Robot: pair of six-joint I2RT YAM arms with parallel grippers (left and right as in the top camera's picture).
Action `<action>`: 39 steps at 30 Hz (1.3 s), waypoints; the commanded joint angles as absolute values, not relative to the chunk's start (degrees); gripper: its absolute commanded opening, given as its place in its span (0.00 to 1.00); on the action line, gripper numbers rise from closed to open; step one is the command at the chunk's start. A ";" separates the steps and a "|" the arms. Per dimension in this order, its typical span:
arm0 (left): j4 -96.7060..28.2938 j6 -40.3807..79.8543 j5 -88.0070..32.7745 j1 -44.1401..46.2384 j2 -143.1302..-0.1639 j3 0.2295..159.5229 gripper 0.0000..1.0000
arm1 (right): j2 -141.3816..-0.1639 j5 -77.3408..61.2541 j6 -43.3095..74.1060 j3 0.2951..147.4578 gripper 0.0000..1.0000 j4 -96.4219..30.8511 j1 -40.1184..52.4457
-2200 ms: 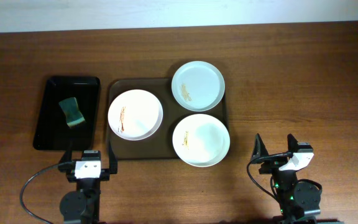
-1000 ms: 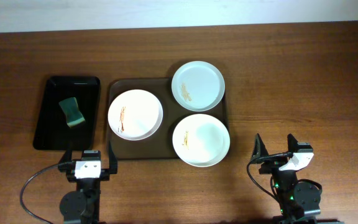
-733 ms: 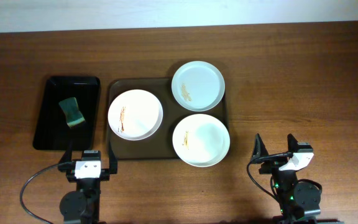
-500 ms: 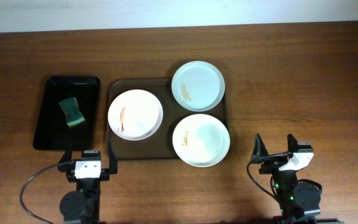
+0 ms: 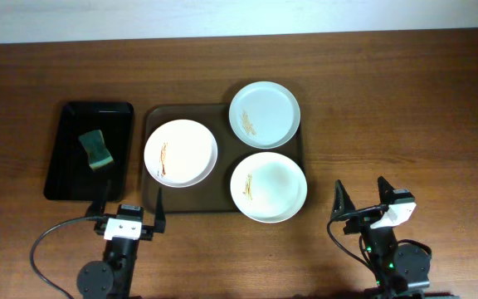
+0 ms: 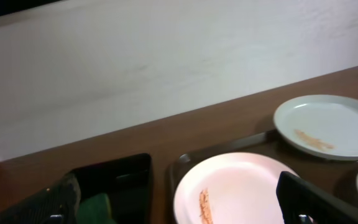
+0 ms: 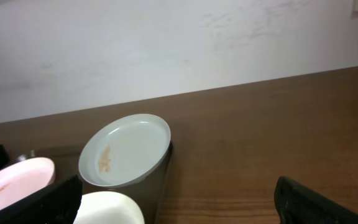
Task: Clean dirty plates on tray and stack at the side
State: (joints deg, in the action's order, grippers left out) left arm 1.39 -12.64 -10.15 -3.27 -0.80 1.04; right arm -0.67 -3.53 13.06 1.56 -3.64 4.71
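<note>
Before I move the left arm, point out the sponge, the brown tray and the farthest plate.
sponge point(image 5: 96, 149), overhead view, middle of its top face.
brown tray point(image 5: 193, 199), overhead view, bare floor near its front edge.
farthest plate point(image 5: 264, 115), overhead view, centre of the plate.

Left hand and right hand both point forward, fingers spread wide, holding nothing.
</note>
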 commanded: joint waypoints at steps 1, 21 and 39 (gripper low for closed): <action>1.91 -10.13 -14.85 -3.09 -3.49 5.13 0.99 | -1.69 -5.82 12.27 8.88 0.98 -3.22 4.75; -42.98 -12.36 -23.14 -3.16 -91.53 97.65 0.99 | -76.38 -8.64 6.20 86.89 0.98 -49.71 4.86; -57.98 -9.72 3.55 -3.16 -104.84 105.84 0.99 | -114.02 -8.12 24.56 96.99 0.74 -35.77 31.42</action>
State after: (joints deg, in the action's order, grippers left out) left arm -57.82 -10.68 -1.04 -3.18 -101.71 104.88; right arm -111.39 -13.52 22.74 96.23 -36.71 28.40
